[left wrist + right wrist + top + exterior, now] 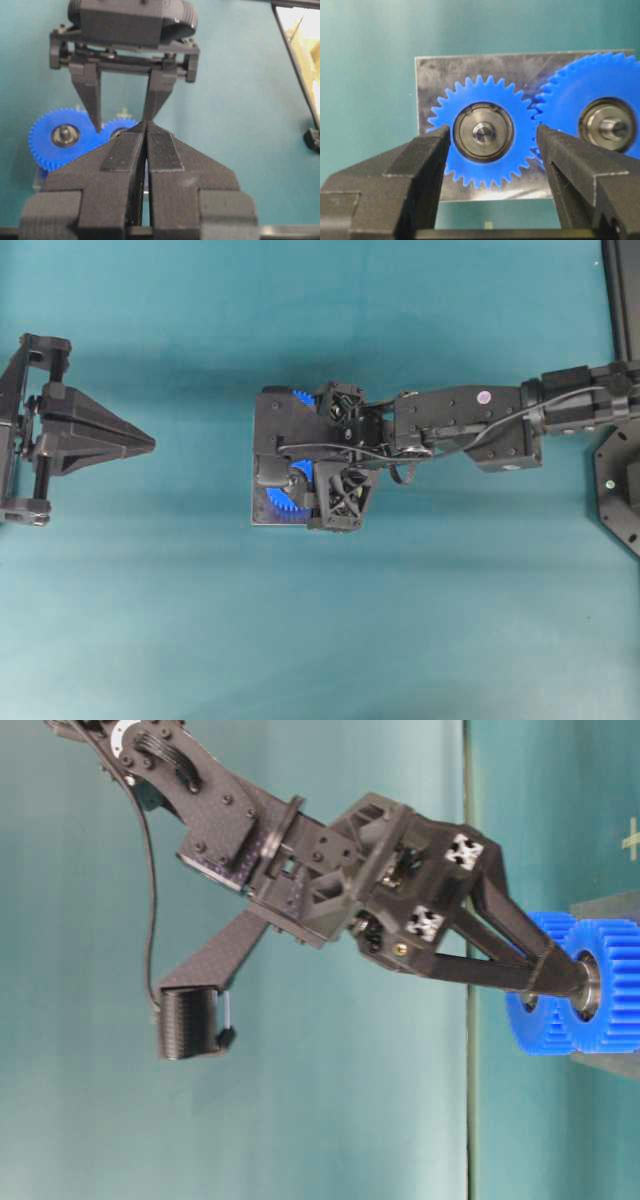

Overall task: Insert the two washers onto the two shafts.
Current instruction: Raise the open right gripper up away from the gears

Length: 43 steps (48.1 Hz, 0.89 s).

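We see the right hand [492, 145] spread around the small blue plastic gear [482, 131]; a silver metal washer [483, 132] sits at its steel shaft [484, 133]. Withdrawing skewed could snag gear teeth. Left hand [145, 150] pressed together.

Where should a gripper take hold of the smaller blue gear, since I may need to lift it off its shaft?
Grip the smaller blue gear across its toothed rim, coming from above along the shaft axis. It lies flat on the metal plate, with its rim, top face and hub exposed. Avoid the side meshing with the larger gear. The open right gripper already straddles it.
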Tool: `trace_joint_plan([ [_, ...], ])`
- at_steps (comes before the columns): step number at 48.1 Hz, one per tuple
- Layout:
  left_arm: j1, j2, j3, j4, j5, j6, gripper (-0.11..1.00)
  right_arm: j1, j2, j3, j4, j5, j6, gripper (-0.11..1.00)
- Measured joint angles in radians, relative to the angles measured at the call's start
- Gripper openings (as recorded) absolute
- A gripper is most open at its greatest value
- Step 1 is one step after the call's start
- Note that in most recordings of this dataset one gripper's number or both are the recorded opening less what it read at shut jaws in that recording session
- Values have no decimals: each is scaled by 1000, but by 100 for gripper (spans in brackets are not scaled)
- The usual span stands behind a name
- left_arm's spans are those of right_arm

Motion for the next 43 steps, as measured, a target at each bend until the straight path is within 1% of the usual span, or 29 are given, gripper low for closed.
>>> trace_joint_plan([
  [7,0,0,6,0,0,0,0,-6,-18,0,0,15,-2,71],
  [21,0,0,9,0,2,8,0,-8,-44,2,0,83,-2,71],
  [43,0,-17,12,0,9,12,0,-57,-115,52,0,118,-2,71],
])
